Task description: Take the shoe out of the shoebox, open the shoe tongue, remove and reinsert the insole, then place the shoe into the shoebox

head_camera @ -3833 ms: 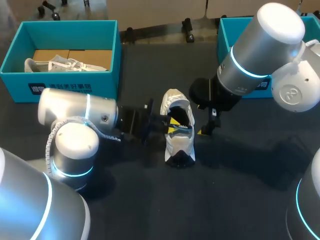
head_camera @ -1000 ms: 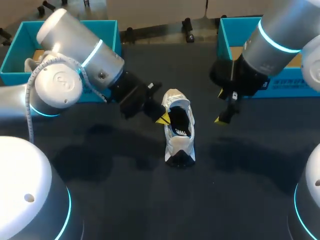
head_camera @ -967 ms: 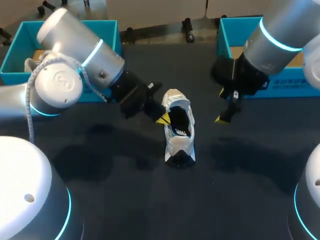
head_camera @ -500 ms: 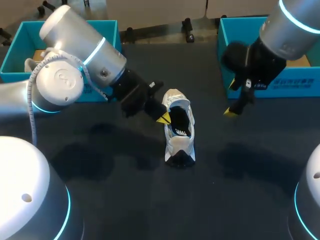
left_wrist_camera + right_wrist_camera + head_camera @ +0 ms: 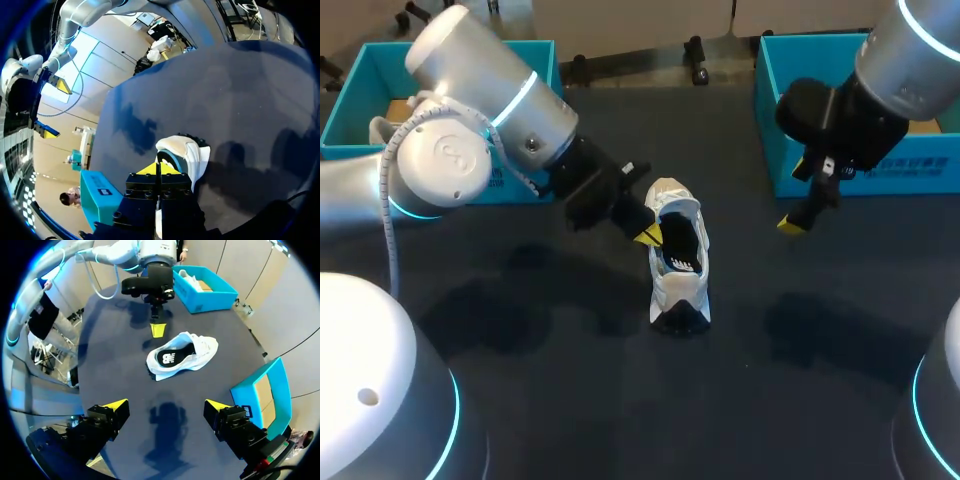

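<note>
Mid-table, shoe (image 5: 678, 262): sat upright, opening upward, dark insole inside.
Left gripper (image 5: 647, 236): fingers pressed together, empty, just beside the shoe's collar.
Right gripper (image 5: 795, 222): fingers spread wide, empty, near the right shoebox (image 5: 768, 120).

The left tool (image 5: 647, 236) crowded the shoe (image 5: 678, 262) at its 10 o'clock, just beside the opening. From 4 to 9 o'clock lay bare counter (image 5: 620, 400); the right tool (image 5: 794, 224) hung well apart at 3 o'clock.
</note>
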### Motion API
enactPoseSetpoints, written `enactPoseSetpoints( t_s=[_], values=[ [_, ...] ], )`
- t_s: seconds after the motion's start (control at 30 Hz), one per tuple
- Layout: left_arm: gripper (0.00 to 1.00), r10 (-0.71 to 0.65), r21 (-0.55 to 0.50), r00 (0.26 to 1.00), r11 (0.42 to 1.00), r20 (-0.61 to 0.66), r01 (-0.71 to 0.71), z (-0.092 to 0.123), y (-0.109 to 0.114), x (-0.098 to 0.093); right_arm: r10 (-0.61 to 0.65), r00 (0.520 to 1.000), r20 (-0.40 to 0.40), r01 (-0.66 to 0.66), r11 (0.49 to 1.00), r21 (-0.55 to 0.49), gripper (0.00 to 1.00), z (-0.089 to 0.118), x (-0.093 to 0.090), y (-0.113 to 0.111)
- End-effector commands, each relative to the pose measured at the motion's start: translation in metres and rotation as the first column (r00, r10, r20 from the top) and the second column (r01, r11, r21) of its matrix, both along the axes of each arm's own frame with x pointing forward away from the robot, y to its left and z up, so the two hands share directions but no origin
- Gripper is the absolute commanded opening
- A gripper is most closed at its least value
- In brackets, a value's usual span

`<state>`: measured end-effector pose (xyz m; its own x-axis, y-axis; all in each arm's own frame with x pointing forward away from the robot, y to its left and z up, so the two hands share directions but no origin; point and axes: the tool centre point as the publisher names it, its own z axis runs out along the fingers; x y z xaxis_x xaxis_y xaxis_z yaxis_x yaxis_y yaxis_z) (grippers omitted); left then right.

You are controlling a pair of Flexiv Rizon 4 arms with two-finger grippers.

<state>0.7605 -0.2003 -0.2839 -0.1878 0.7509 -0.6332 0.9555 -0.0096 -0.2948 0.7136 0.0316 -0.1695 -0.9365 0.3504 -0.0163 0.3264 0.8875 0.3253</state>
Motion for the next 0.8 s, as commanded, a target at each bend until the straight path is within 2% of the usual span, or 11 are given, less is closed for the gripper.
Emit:
enactPoseSetpoints(
  t_s=[0.03,0.17,0.3,0.6,0.8],
  values=[
    [0.00,-0.061,0.064,0.998,0.996,-0.011,0.062,-0.002,-0.011,0.011,-0.002,1.000,0.001,0.002,1.000,-0.001,1.00,-0.001,0.000,0.001],
    [0.00,-0.124,0.130,0.991,0.983,-0.038,0.128,-0.004,-0.009,0.014,-0.002,1.000,0.001,0.002,1.000,-0.001,1.00,-0.001,0.000,0.001],
    [0.00,-0.192,0.196,0.981,0.962,-0.014,0.191,-0.011,-0.010,0.018,-0.002,1.000,0.001,0.002,1.000,-0.001,1.00,-0.001,0.000,0.001],
    [0.00,-0.314,0.304,0.949,0.905,0.008,0.297,-0.018,-0.014,0.014,0.013,0.999,-0.035,-0.014,1.000,-0.019,1.00,0.012,-0.014,-0.025],
    [0.00,-0.332,0.376,0.943,0.876,0.015,0.302,-0.021,-0.015,0.015,0.010,0.999,-0.050,-0.012,0.999,-0.031,1.00,0.019,-0.016,-0.040]
  ],
)
